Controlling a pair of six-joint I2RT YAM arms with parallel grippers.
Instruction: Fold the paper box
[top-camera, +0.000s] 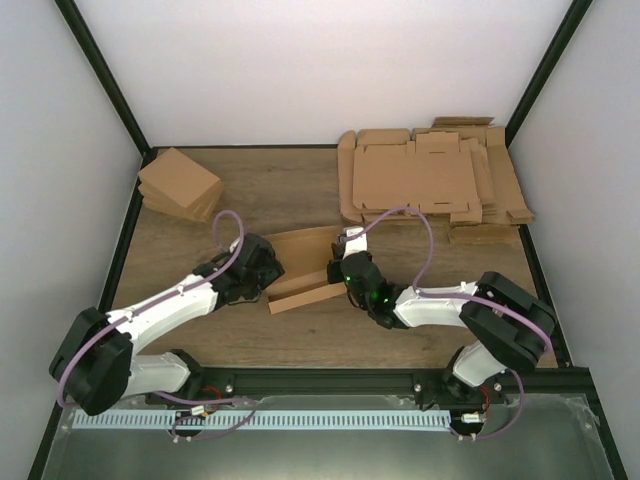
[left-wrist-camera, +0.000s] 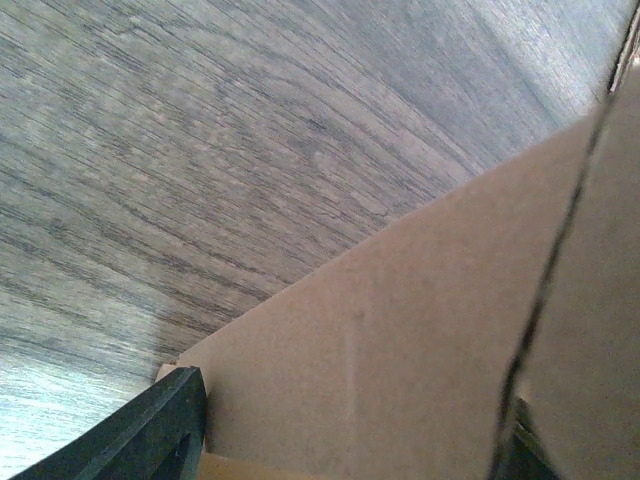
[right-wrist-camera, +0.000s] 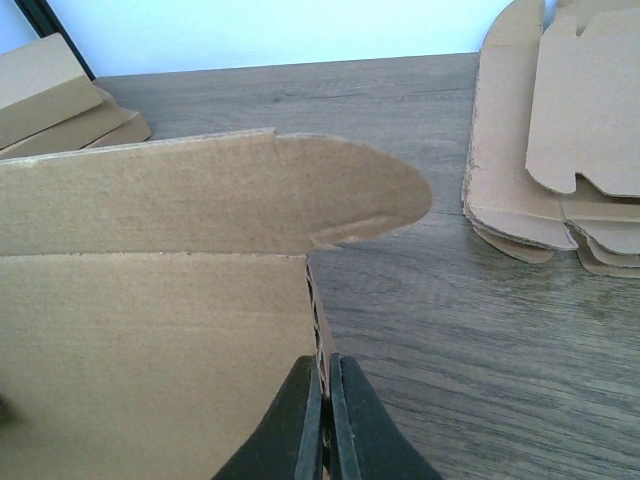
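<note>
Right claw (right-wrist-camera: 322, 425) pinches the paper box (right-wrist-camera: 150, 350) wall; left claw (left-wrist-camera: 340, 445) seemingly straddles it.

One paper box (top-camera: 303, 268) on one counter (top-camera: 280, 190). One pile of flat tabbed sheets (top-camera: 430, 180), one pile of small boxes (top-camera: 180, 186); number within each unclear. Two hands: left hand (top-camera: 262, 272), right hand (top-camera: 345, 265).
</note>
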